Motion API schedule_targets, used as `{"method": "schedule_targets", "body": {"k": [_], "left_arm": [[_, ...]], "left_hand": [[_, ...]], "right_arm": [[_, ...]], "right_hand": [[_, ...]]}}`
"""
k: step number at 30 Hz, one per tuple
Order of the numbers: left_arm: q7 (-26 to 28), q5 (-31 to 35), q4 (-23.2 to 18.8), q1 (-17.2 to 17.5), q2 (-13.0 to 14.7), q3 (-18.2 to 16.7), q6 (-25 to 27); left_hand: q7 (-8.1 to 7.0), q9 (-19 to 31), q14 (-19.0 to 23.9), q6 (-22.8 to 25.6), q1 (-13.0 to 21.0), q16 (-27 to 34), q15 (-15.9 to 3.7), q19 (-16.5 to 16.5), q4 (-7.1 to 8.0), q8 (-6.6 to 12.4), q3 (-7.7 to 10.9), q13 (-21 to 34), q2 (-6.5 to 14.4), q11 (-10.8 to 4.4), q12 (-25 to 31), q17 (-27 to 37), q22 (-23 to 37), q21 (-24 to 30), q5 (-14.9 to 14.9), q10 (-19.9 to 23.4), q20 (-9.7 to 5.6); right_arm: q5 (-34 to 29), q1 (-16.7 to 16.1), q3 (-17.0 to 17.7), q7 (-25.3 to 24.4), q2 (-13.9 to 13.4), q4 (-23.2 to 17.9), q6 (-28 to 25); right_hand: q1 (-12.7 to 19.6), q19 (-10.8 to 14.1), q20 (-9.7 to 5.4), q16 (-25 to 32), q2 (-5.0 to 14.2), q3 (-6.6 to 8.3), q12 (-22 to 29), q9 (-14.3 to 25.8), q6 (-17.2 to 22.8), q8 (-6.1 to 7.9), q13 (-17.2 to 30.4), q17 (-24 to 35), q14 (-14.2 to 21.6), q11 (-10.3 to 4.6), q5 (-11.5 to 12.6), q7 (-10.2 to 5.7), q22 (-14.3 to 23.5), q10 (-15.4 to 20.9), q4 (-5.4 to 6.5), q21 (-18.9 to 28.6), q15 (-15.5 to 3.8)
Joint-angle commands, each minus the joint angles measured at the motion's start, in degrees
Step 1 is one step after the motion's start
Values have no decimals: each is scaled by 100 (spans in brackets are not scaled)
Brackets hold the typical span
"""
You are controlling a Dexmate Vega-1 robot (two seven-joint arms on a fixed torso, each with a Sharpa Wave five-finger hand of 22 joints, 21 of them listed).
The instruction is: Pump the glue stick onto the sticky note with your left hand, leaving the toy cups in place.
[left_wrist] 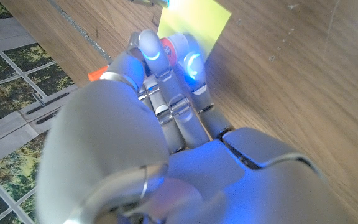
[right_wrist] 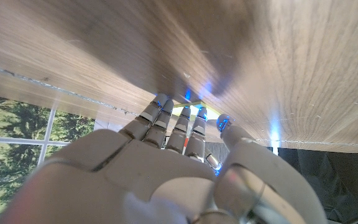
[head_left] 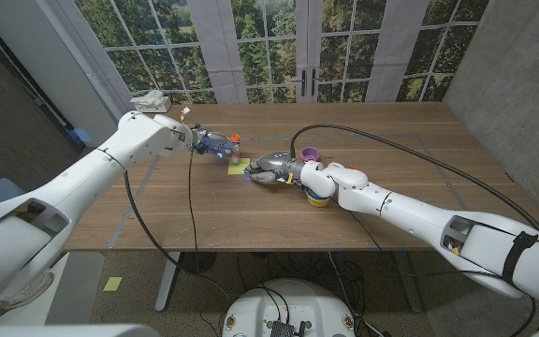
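Glue stick (head_left: 234, 145) gripped in left hand (head_left: 211, 143) fingers (left_wrist: 149, 50) — orange cap just beside sticky note (head_left: 238, 166); right hand (head_left: 268, 169) fingers (right_wrist: 160, 109) extended, pressing note onto worktop (head_left: 391, 140).

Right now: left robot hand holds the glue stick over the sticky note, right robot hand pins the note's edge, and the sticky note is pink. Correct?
One error: the sticky note is yellow, not pink, as the left wrist view shows. The rest stands: the left robot hand holds the glue stick over the note, and the right robot hand has its fingertips at the note's edge.
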Motion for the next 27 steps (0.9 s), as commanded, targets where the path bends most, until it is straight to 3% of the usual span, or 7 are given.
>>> {"method": "schedule_targets", "body": {"k": [1,11,15,23,27], "left_arm": [[131,56,-349,547,218,-284,-469],[245,193,-388,868,335,-441,-965],[122,292,-172,985,318,-476,-1513],[-83,488,112,1003,246,-430,-2065],[-147,518,194,978,211,-416,-2097]], "left_hand": [[272,442,44,337,179,-21,-33,76,708,24,698,2547,88,-275,49,-14,10,43,-1,1016,-804],[253,467,68,329,178,-56,-30,69,716,25,699,2572,92,-296,67,-11,34,47,-3,1022,-803],[250,476,73,327,178,-68,-29,60,717,26,700,2579,92,-293,68,-5,42,46,-4,1016,-803],[244,482,44,315,172,-139,-30,26,724,20,708,2587,107,-281,66,-27,72,51,-11,1005,-802],[238,478,32,314,169,-166,-29,4,725,15,713,2587,110,-291,62,-26,81,47,-13,1001,-802]], "right_arm": [[65,129,-81,103,112,221,104],[51,178,-117,126,132,257,68],[55,197,-130,170,130,258,42],[121,204,-125,260,132,254,-17],[137,203,-125,257,127,252,-16]], "right_hand": [[-2,3,-277,37,21,3,9,24,-9,-12,32,12,-26,10,-23,3,32,-1,51,-4,-799],[-41,4,-267,50,12,-27,9,23,-15,-13,33,29,-26,1,-31,26,32,-3,94,-10,-799],[-57,1,-261,54,7,-40,6,23,-17,-13,33,35,-28,-3,-33,26,32,-11,110,-15,-800],[-80,3,-257,59,2,-59,5,22,-19,-13,33,43,-35,0,-34,32,32,-15,131,-20,-799],[-94,0,-252,61,2,-67,5,22,-22,-14,33,47,-34,8,-33,30,32,-17,144,-24,-801]]}}
